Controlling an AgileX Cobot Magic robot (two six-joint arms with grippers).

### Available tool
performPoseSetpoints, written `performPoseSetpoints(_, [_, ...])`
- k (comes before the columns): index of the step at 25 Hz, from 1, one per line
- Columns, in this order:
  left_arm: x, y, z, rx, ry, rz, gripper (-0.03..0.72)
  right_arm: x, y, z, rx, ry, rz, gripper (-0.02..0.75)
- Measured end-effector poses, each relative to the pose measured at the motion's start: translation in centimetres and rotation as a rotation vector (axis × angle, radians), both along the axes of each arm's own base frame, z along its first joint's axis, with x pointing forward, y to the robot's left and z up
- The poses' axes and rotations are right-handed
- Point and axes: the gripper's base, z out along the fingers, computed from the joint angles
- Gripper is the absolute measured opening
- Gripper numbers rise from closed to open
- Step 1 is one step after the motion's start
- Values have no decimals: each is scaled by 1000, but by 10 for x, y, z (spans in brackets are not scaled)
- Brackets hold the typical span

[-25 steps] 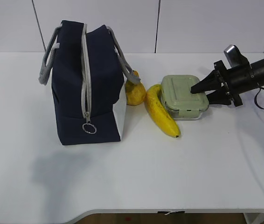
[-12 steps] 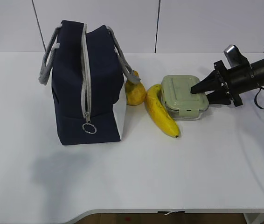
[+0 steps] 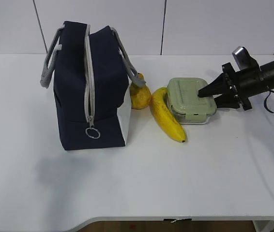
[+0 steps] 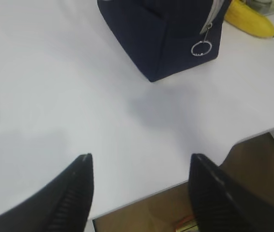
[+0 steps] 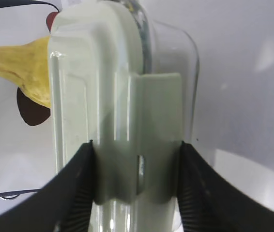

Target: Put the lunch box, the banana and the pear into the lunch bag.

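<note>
Lunch bag (image 3: pixel 89 84): navy, upright, unzipped, toward table's left rear. Pear (image 3: pixel 140 94): beside it. Banana (image 3: pixel 166 115): flat, centre. Lunch box (image 3: pixel 190 99): green-lidded, closed, right of banana.

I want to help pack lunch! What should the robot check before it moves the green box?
1. Right gripper around the lunch box: ok, fingers straddle its side clasp.
2. Grip closed firmly: cannot tell.
3. Lunch bag open: ok, the zipper looks undone.
4. Left gripper free to help: ok, open and holding nothing.
5. Banana and pear out of the way: not ok, the banana lies right against the box.
</note>
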Motion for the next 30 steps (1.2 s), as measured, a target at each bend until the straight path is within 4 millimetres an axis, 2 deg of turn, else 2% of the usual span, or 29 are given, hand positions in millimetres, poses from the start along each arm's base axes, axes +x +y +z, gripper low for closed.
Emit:
performPoseSetpoints(9, [3,0,2,-7,-31,8,428,-1,-1,6,-20,-13,8,349])
performPoseSetpoints(23, [41,-8,-12,-6,121,20,426,-5,-4,36,-119,-82,25,349])
performPoseSetpoints(30, [67,-13,9,-27,112,29,426,-9,-4,65,-141,-131,17,349])
